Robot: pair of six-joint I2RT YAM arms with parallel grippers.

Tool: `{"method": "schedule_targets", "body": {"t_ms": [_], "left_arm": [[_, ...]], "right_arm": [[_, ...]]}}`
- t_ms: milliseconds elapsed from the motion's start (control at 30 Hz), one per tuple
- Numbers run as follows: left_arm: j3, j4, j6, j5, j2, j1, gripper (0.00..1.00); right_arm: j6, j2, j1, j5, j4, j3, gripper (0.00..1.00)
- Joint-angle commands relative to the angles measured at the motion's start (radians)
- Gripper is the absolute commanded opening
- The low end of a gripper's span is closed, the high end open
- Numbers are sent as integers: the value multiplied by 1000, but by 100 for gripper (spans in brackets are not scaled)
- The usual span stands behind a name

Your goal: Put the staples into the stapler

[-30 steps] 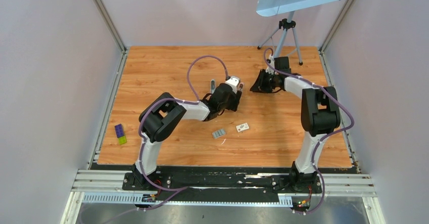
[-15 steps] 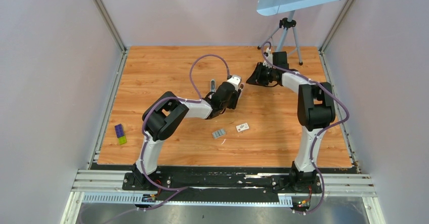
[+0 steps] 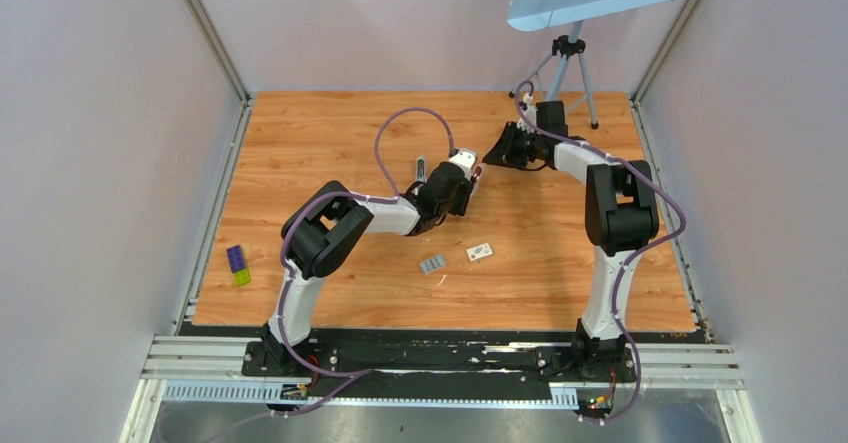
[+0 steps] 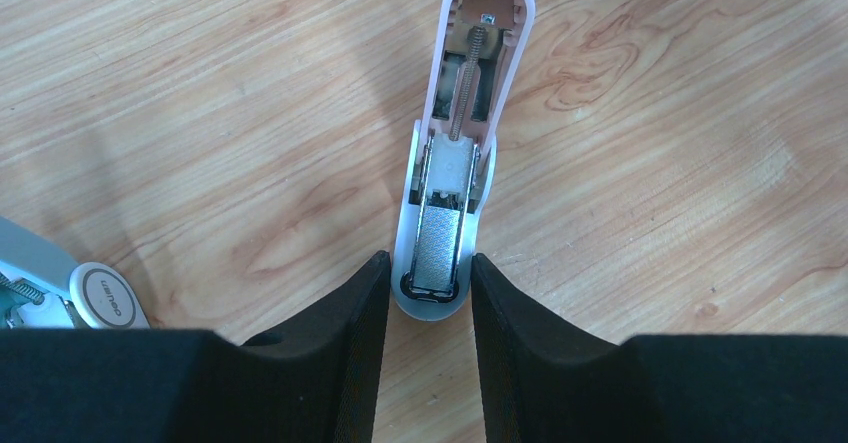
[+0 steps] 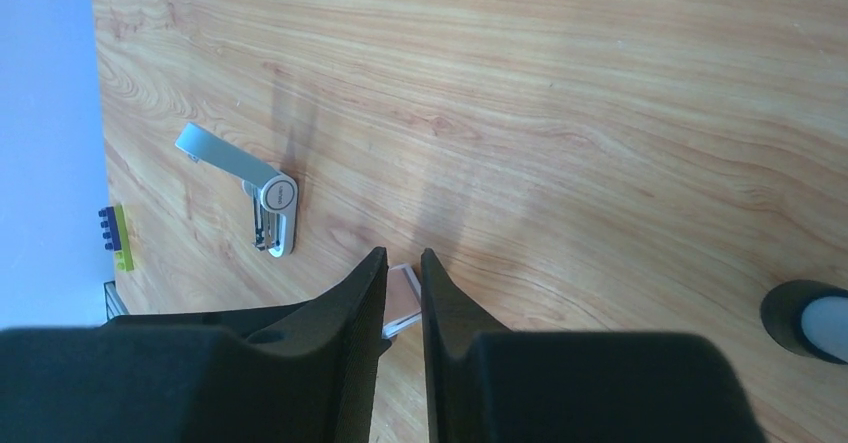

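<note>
Left gripper [image 4: 428,260]: the fingers [image 4: 360,343] are closed to a moderate gap on the near, rounded end of the stapler [image 4: 452,168], one pad against each side of its pale base. The stapler lies opened out flat on the table [image 3: 330,133], its pinkish lid extending away from the wrist with the spring exposed. A silvery staple strip [image 4: 438,251] sits in the metal channel, at the end between the fingers.

Right gripper [image 5: 402,255]: the fingers are nearly together, leaving a narrow slot. The lid tip [image 5: 400,298] shows through that slot (contact with the pads cannot be determined).

Arm pose: the left arm is folded at the elbow, forearm running right and forward to table centre, wrist low. The right arm reaches forward, forearm turned left, and its gripper faces the left gripper at close range.

Loose staples [image 3: 432,264] lie nearer the bases, just beside a small white box tray [image 3: 479,252]. A second blue-grey stapler [image 5: 268,208] stands just left of the left gripper, lever raised.
</note>
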State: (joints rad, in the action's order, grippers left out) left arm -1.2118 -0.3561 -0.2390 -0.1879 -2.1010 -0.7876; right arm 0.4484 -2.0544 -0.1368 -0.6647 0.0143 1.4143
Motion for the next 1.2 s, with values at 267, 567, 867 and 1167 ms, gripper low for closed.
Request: {"method": "schedule_targets", "body": {"t_ms": [267, 567, 867, 1167], "left_arm": [[-15, -5, 4, -10, -17, 3, 36], [-13, -9, 5, -8, -16, 4, 36], [-12, -9, 3, -8, -14, 4, 36], [15, -24, -10, 11, 21, 7, 43]], "right_arm": [[1, 69, -43, -54, -59, -106, 22], [-36, 82, -47, -66, -49, -90, 22], [-53, 87, -84, -85, -33, -105, 22], [-99, 100, -99, -34, 77, -111, 21]]}}
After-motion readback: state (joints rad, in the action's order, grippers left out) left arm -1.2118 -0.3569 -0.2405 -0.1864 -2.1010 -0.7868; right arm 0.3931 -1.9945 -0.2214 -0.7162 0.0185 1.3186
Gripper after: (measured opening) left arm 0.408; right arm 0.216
